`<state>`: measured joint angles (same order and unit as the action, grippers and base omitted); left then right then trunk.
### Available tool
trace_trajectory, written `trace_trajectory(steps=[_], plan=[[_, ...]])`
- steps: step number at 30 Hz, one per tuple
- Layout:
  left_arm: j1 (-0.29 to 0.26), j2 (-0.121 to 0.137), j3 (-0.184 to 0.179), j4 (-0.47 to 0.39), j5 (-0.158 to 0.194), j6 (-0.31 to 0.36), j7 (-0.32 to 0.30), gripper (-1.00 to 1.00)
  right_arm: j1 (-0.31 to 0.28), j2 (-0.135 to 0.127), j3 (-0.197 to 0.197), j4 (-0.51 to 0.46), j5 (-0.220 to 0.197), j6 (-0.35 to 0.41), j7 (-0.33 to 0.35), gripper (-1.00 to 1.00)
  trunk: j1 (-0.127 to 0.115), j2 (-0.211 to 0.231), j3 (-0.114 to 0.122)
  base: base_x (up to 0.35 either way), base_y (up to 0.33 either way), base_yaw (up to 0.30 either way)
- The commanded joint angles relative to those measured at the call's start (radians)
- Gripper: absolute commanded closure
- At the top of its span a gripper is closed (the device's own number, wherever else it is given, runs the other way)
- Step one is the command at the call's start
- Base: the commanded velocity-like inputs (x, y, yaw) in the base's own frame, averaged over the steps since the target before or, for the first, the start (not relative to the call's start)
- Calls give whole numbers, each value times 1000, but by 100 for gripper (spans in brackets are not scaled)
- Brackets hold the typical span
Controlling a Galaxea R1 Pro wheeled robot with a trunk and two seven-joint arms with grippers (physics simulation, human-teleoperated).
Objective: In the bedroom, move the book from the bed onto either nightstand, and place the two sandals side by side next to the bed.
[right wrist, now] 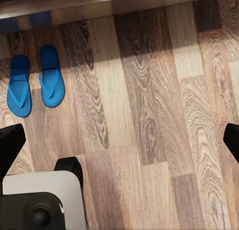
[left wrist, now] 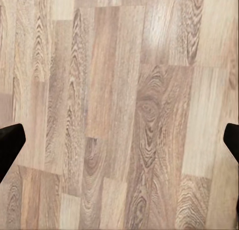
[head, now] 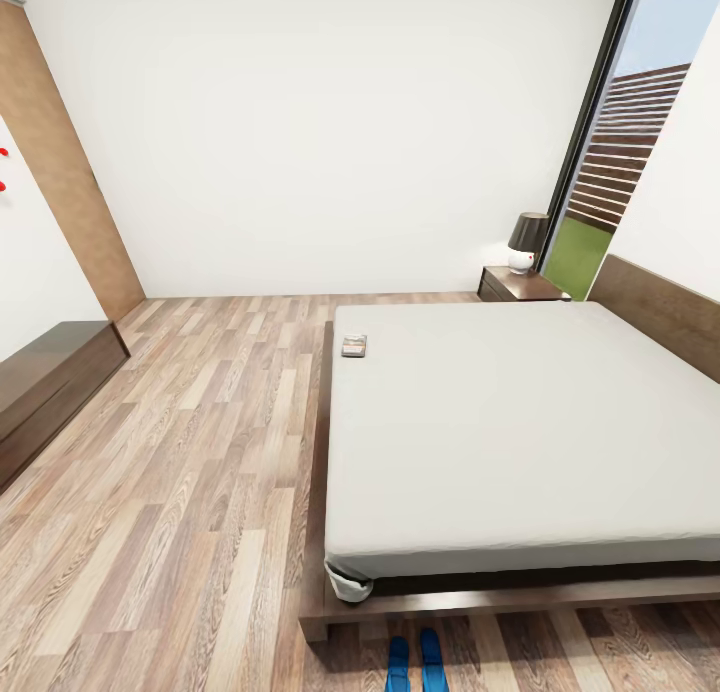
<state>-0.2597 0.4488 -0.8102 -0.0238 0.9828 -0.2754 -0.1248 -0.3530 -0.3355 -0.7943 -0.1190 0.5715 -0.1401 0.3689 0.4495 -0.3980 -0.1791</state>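
Place: home bedroom
Proof: big bed (head: 520,432) w/ grey mattress, dark wood frame; nightstand (head: 520,285) w/ lamp (head: 527,240); tall window (head: 620,162)
Floor (head: 180,452): wood planks; blue sandals (right wrist: 35,83) by bed

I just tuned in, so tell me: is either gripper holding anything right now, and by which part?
Nothing is held. The left gripper and right gripper are open over bare floor; the sandals lie by the bed, the book on it.

The book (head: 354,346) is lying on the bed (head: 520,432) near its far left corner. The nightstand (head: 520,285) is standing behind the bed, carrying a lamp (head: 527,240). The two sandals (head: 415,664) are lying side by side on the floor (head: 180,492) just before the bed's near edge.
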Motion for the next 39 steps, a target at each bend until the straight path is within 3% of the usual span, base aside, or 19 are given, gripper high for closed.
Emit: trace_trajectory(steps=[1,7,8,12,33,39], plan=[[-1,-1,-6,1,11,-1,-14,-100,0,0,-8,0,9,-6,4,-100,1,-2,-2,0,0,0],[-1,-15,-6,1,12,-1,-40,-100,1,4,-7,-1,11,-12,3,-100,1,-2,-2,0,0,0],[-1,-43,-9,3,10,-5,-43,-100,1,5,-6,1,12,-13,3,-100,1,-2,-2,0,0,0],[-1,-67,-10,4,8,-8,-43,-100,2,4,-2,2,18,-14,3,-100,1,-2,-2,0,0,0],[-1,-128,-14,2,2,-7,-38,-100,2,7,1,10,25,-15,-1,-100,1,-2,-2,0,0,0],[-1,-136,-14,3,2,-6,-38,-100,2,7,1,10,25,-15,-2,-100,1,-2,-2,-5,15,0]])
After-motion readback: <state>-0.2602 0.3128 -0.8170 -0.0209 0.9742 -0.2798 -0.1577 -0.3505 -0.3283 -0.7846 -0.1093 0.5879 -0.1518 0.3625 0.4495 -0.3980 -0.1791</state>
